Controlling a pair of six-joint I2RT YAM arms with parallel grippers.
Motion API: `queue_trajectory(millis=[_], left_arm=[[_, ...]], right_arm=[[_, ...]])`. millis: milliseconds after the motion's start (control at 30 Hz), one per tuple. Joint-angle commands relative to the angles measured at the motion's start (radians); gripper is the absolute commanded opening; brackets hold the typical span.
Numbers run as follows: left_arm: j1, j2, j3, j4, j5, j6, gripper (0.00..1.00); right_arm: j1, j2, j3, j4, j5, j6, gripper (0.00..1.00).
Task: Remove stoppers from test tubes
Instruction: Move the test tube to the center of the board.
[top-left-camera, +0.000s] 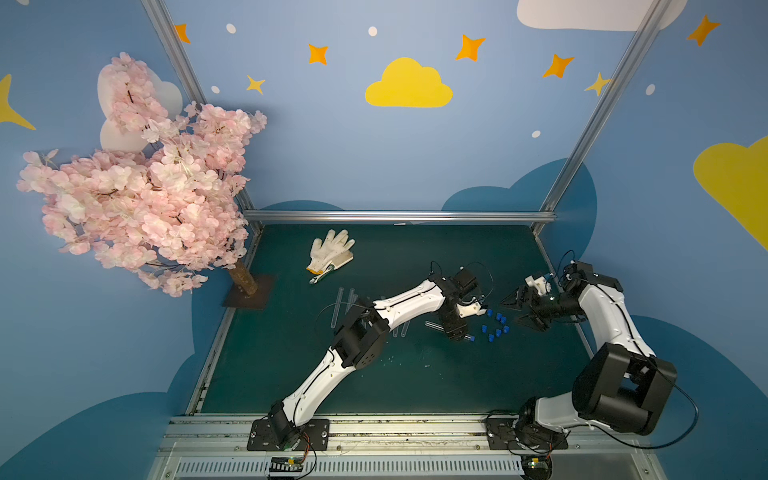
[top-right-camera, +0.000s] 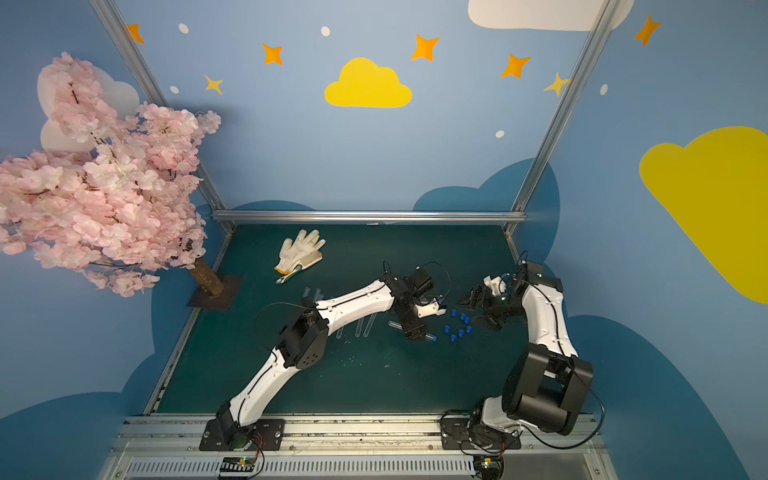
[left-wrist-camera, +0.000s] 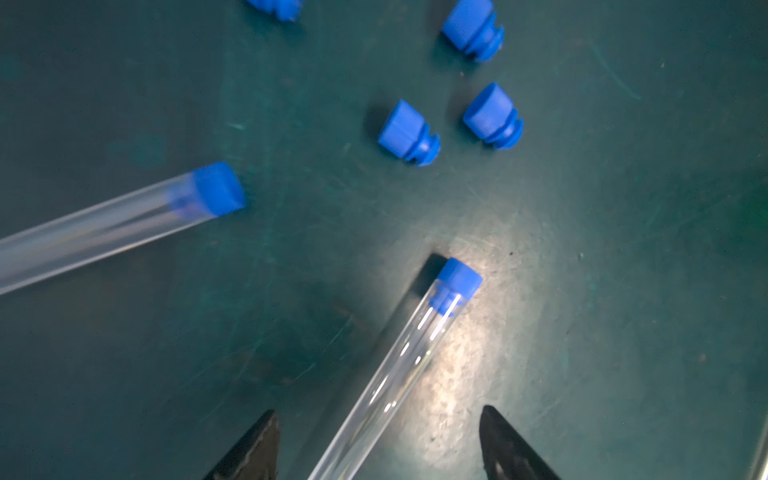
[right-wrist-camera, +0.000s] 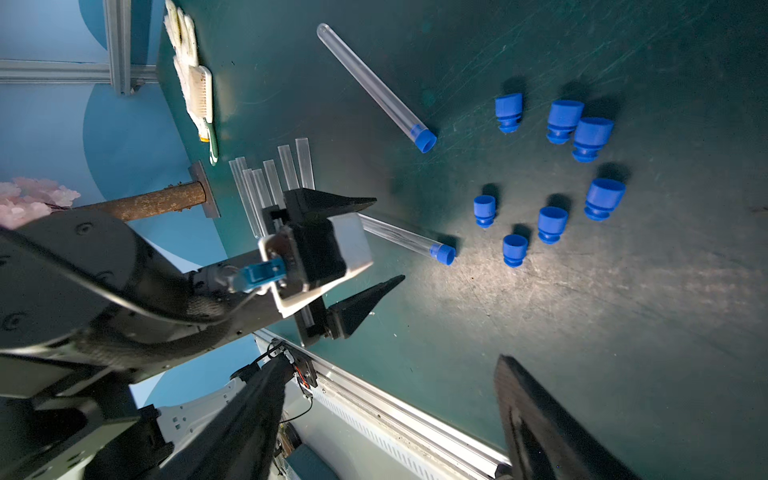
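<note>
On the green mat (left-wrist-camera: 623, 332), one stoppered test tube (left-wrist-camera: 395, 365) lies between the spread jaws of our left gripper (left-wrist-camera: 378, 411), not yet pinched; we should close squarely on the glass, well back from its blue stopper (left-wrist-camera: 459, 277), so our right gripper (top-left-camera: 519, 311), spread and empty near the loose stoppers (right-wrist-camera: 552, 224), can pull straight; the tube's closed end runs out of the wrist view.

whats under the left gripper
A clear test tube, blue stopper in its mouth, lies on the green mat below the open left gripper, between its jaws. The tube's other end is out of the left wrist view.
</note>
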Motion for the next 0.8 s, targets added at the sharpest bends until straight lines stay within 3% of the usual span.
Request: queue_trajectory(millis=[0,367,567,767], left_arm=[[-0.016,0.019,-0.004,-0.013,0.02,0.023,0.74],[-0.041,0.033,-0.062,0.007,-0.037,0.024,0.61],[-0.045,0.024,-0.087,-0.011,-0.06,0.028,0.41],[-0.049,-0.015,-0.152,-0.005,-0.056,0.022,0.39]], right_arm=[[-0.008,-0.012,0.032,-0.031,0.006,-0.008,0.8],[-0.014,-0.025,0.02,-0.031,0.005,-0.017,0.78],[-0.024,-0.026,0.015,-0.026,-0.007,-0.015,0.76],[-0.039,-0.028,0.02,-0.023,-0.017,-0.019,0.75]])
